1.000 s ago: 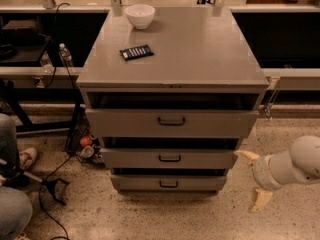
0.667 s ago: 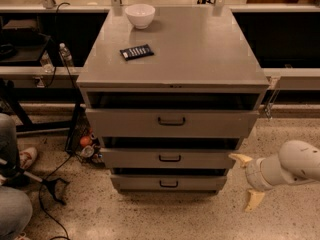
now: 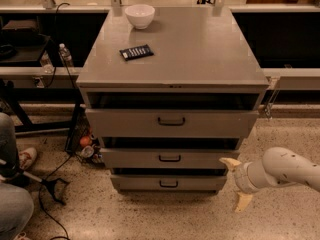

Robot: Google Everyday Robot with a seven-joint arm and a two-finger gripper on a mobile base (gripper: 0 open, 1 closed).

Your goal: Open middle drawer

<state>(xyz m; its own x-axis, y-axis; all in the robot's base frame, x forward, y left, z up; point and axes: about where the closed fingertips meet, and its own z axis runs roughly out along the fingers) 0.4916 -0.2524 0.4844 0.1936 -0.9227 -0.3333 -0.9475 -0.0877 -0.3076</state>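
The grey metal cabinet (image 3: 190,49) has three drawer fronts. The middle drawer (image 3: 135,159) is the mid-sized front with a small dark bail handle (image 3: 169,158). The taller top front (image 3: 125,122) is above it and the narrowest bottom front (image 3: 200,183) is below it. My gripper (image 3: 237,182), on a white arm (image 3: 280,169), is at the lower right, just right of the middle drawer's right end and apart from its handle. Its two pale fingers are spread apart and hold nothing.
A white bowl (image 3: 139,15) and a dark remote-like object (image 3: 136,52) lie on the cabinet top. A person's legs and shoe (image 3: 12,174) are at the left, with cables (image 3: 50,184) on the speckled floor. Small objects (image 3: 86,145) lie beside the cabinet's left foot. Dark benches stand behind.
My arm has moved left, toward the cabinet's right side, and the gripper now sits close to the right end of the middle drawer. The drawers have not moved.
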